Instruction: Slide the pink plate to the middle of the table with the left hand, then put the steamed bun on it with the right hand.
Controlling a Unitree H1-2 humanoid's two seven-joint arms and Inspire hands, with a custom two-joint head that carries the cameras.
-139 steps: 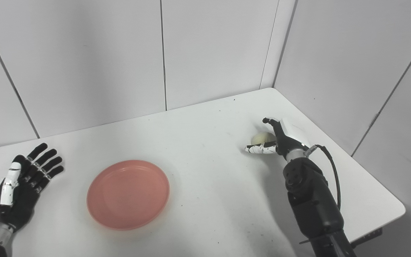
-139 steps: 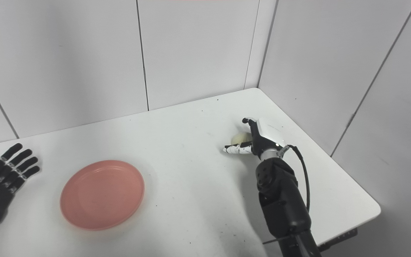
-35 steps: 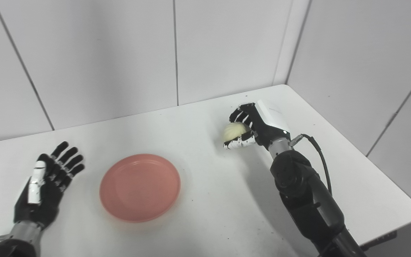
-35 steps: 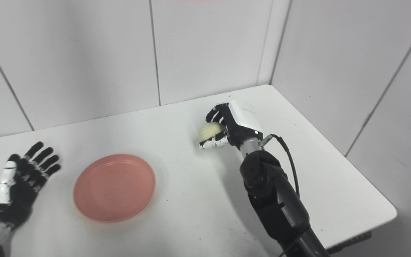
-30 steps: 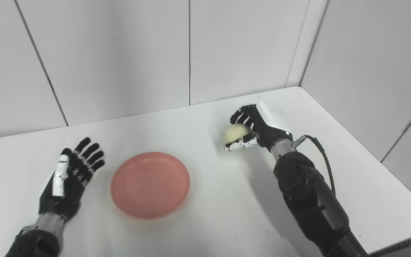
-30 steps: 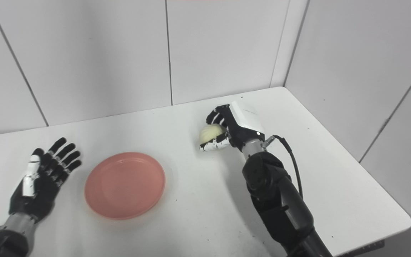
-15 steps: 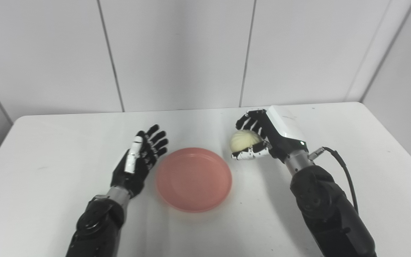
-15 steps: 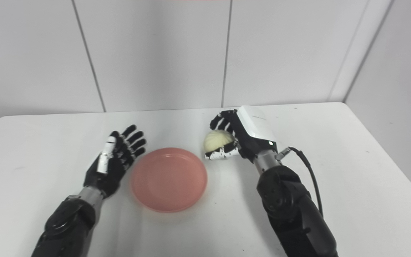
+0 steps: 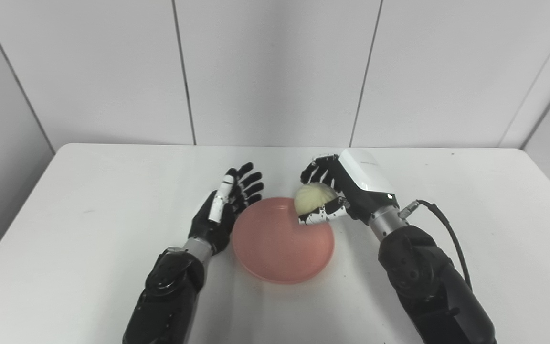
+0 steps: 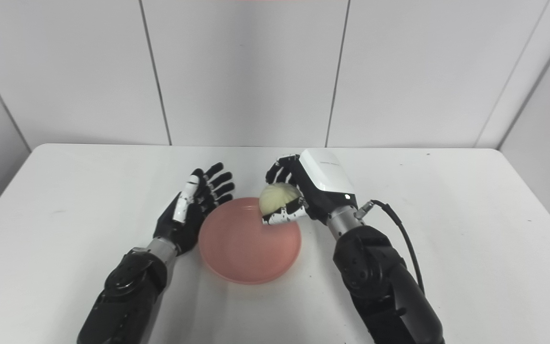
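The pink plate [image 9: 277, 251] lies flat on the white table [image 9: 89, 191], near its middle. My left hand [image 9: 225, 206] rests open beside the plate's left rim, fingers spread and pointing away from me. It is close to the rim; contact is unclear. A pale, round steamed bun [image 9: 314, 198] is held in my right hand [image 9: 339, 191], which is shut on it. The bun hangs above the plate's far right edge, clear of the plate's surface. The same bun [image 10: 279, 198] and plate [image 10: 244, 248] show in the right eye view.
Grey wall panels [image 9: 275, 71] stand close behind the table's far edge. A black cable [image 9: 447, 229] loops off my right wrist. Bare tabletop stretches to either side of the arms.
The camera has swung left, so the whole picture has shifted. My right hand has carried the bun leftward to over the plate's rim. My left hand is closer to the plate.
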